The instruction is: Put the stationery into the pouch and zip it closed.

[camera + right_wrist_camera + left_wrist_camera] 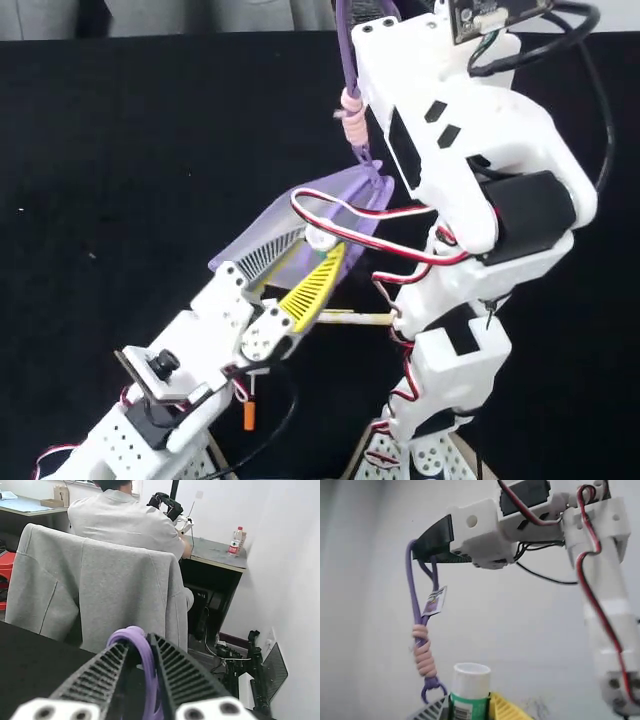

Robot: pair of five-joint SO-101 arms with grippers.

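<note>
From above, the pouch (pixel 270 228) is hanging tilted over the counter (pixel 120 150) by its purple strap (pixel 349 70), with the left gripper (pixel 318 252) at its mouth. At the left wrist, those fingers are pinching a glue stick (pixel 470 687). At the right wrist, the right gripper (pixel 139 647) is squeezing the strap.

Our two arms, both raised, one higher

We hold the right gripper (pixel 142 655) high on its upright, folded arm, jaws closed on a purple strap (pixel 134 641); our left gripper (pixel 318 250) is stretched forward and lower, jaws clamped around a glue stick (pixel 469 692)
</note>
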